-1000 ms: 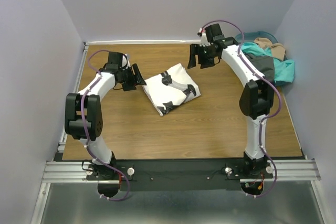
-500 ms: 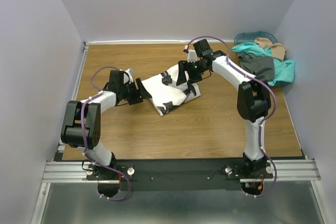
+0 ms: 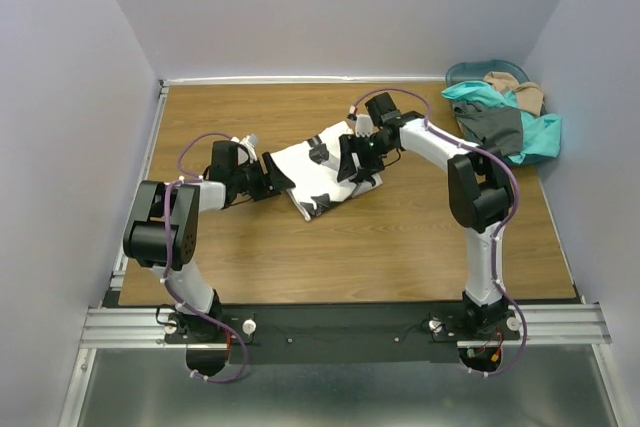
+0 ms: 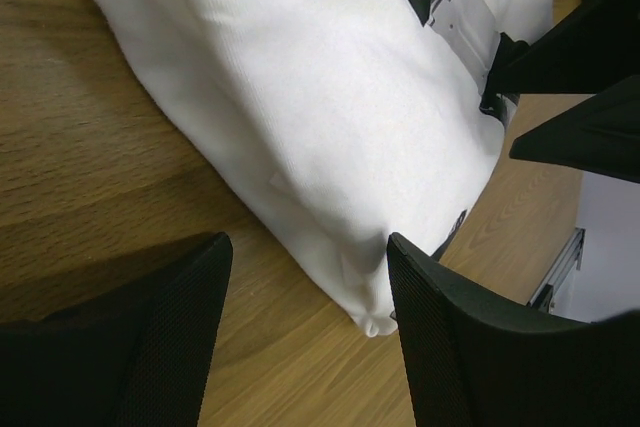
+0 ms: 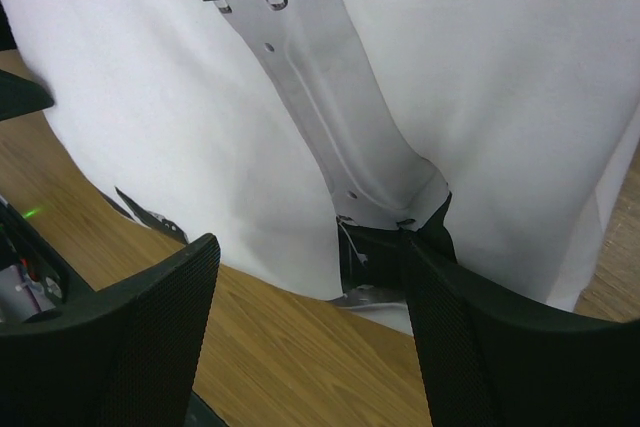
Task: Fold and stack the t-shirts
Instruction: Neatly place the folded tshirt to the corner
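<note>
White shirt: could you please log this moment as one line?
white shirt: folded, mid-table | left tool: open at its left edge | right tool: open over its right side

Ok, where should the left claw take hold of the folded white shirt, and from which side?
Probably the thick folded edge on the left side of the white t-shirt, close to its near corner. Bring the left claw in low from the left, along the table: that edge is rounded and bulky, faces the open jaws, and the corner lies between the fingers.
</note>
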### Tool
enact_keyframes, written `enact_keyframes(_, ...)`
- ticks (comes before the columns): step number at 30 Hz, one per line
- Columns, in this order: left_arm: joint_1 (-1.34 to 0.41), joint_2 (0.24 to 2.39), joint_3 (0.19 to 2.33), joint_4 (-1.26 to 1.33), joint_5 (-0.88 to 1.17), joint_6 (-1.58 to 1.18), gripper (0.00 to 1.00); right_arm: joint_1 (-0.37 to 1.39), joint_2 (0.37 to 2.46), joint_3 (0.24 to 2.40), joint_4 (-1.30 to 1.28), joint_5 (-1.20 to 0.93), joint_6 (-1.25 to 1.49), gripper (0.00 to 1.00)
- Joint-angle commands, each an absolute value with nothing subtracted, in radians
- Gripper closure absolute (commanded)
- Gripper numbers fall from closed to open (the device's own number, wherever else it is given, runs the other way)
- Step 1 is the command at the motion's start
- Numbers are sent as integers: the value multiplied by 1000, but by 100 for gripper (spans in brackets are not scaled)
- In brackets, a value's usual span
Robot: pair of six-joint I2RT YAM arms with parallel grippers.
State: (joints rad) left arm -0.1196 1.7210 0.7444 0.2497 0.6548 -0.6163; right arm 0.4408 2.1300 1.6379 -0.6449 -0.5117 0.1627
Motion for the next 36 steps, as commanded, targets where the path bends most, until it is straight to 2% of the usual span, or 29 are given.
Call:
enact_keyframes(1,-123,1752,719,271,632,-629,28,451,2109,1611,-630,-523,144,21)
enact_keyframes(20,-126,1841,738,288,627,-661,31,469,2115,1623,-630,-529,149,21)
enact_keyframes(23,-126,1845,741,287,626,-663,41,469,2120,1623,-630,-531,149,21)
enact_keyframes(24,-126,1850,744,276,620,-663,50,471,2120,1623,-630,-531,150,21)
enact_keyframes(29,-126,1871,775,232,595,-654,76,471,2118,1623,-630,-534,152,21)
enact_keyframes(34,-126,1887,845,129,534,-620,85,471,2106,1628,-632,-531,160,21)
enact_keyframes(36,-126,1901,876,59,490,-583,92,471,2092,1629,-632,-523,166,21)
